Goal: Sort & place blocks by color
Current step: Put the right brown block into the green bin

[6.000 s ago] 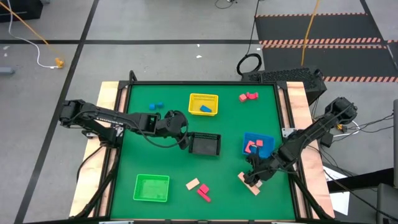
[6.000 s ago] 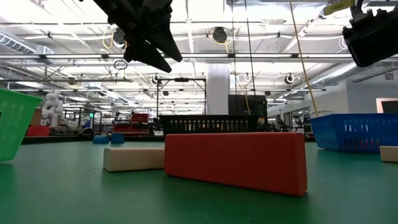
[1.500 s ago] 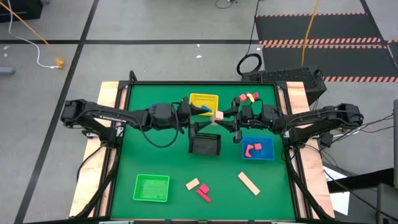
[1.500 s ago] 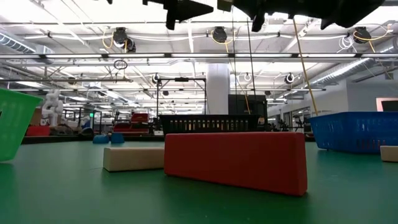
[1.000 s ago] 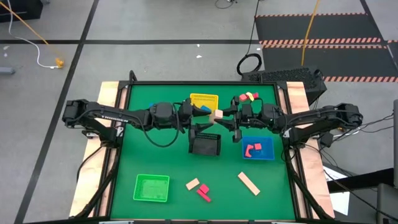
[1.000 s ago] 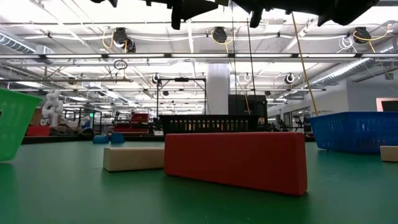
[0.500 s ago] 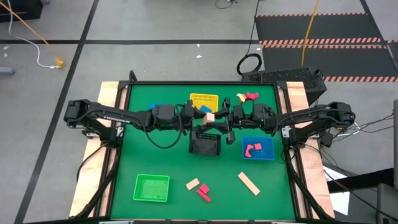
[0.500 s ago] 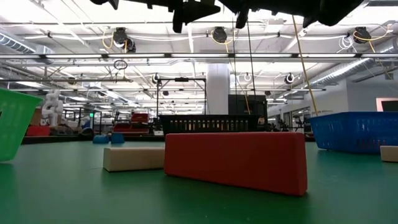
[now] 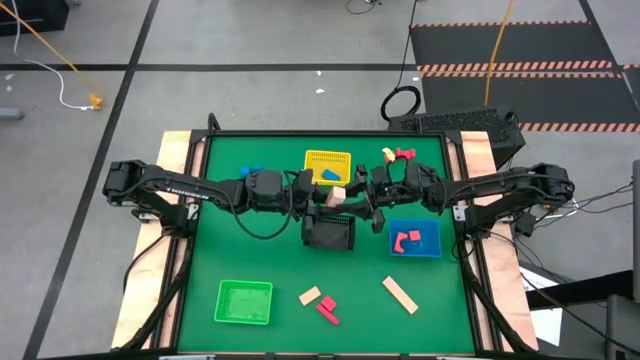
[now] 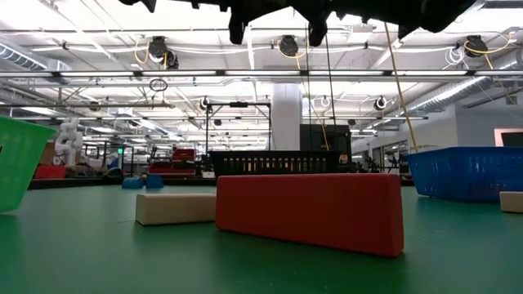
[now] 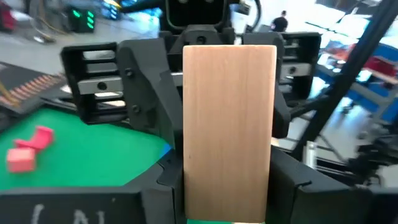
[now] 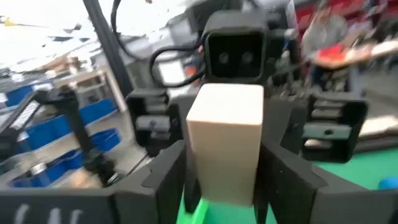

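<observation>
The two dark arms meet tip to tip at the centre of the green worktop (image 9: 260, 250), just above the upper edge of the black mesh basket (image 9: 330, 236). Between them hangs a pale tan wooden block (image 9: 338, 192), a plain rectangular bar with fine straight grain and crisp square edges. The left pincer (image 9: 328, 193) is closed on it: in the left wrist view its matt black fingers (image 11: 166, 180) press against both long sides of the wood. The right pincer (image 9: 350, 195) flanks the same block from the opposite side; whether it grips or stands clear of the wood I cannot tell. Pale marks on the casing at the bottom edge of both wrist views are too blurred to read.

Upper centre, the yellow mesh basket (image 9: 327, 157) holds a blue block (image 9: 330, 175). Two more small blue blocks (image 9: 250, 172) lie to its left. Red pieces (image 9: 398, 154) sit at the upper right. The blue basket (image 9: 415, 223), right of centre, contains red blocks (image 9: 405, 240). The green basket (image 9: 222, 300) stands lower left. Along the bottom lie a small tan block (image 9: 309, 296), a red block (image 9: 327, 309) and a long tan bar (image 9: 399, 294). In the low view the red one (image 10: 309, 211) is a smooth slab, touching a cream bar (image 10: 176, 207).
</observation>
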You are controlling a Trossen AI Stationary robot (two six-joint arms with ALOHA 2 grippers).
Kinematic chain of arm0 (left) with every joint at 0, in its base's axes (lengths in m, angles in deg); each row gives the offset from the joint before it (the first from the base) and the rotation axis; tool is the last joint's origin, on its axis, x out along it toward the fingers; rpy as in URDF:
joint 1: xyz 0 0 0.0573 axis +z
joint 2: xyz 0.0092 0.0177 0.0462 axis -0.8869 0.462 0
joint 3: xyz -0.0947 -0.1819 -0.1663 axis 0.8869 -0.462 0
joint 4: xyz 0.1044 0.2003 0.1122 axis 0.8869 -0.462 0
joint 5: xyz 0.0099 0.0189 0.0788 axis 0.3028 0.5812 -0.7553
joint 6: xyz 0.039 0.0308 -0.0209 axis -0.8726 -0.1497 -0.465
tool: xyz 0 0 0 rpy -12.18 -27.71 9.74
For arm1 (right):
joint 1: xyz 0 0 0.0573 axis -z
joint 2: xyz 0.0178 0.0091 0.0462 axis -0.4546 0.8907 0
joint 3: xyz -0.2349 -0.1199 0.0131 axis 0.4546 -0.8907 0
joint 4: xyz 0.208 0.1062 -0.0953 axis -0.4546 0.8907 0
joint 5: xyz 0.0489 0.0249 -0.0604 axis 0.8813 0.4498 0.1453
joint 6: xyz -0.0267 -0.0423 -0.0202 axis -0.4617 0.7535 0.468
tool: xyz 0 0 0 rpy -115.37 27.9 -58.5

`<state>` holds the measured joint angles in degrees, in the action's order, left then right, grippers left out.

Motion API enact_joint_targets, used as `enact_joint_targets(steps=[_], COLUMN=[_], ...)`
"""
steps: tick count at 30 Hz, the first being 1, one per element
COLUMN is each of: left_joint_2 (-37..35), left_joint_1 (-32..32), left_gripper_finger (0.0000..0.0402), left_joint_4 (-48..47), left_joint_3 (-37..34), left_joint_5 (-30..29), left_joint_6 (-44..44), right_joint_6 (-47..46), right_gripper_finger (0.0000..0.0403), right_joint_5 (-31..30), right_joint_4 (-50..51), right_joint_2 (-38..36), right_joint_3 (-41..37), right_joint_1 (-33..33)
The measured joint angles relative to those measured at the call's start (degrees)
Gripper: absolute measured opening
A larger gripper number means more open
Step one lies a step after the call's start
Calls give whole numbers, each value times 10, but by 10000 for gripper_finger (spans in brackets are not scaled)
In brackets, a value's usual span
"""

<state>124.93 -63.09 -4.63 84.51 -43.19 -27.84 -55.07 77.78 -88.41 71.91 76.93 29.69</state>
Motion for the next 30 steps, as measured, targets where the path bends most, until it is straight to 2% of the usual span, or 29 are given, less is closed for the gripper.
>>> enact_joint_targets(steps=[5,9,13,17,24,27,30], left_joint_2=[0,-1,-1,-1,-1,-1,-1], left_joint_1=[-2,-8,-22,-41,-139,-195,-243], left_gripper_finger=[133,133,133,133,133,133,133], left_joint_4=[-13,-73,-195,-336,-558,-606,-615], left_joint_3=[0,1,1,1,1,1,1], left_joint_5=[9,28,125,222,295,299,299], left_joint_6=[47,92,144,210,267,298,333], right_joint_6=[-16,-24,-106,-227,-392,-453,-496], right_gripper_finger=[213,227,229,219,208,208,208], right_joint_5=[25,34,30,25,41,53,51], right_joint_4=[130,237,318,399,488,483,483], right_joint_2=[-59,-118,-163,-172,-148,-138,-130], right_joint_3=[0,-2,-2,-2,-2,-2,-2], right_joint_1=[9,9,0,-32,-139,-181,-214])
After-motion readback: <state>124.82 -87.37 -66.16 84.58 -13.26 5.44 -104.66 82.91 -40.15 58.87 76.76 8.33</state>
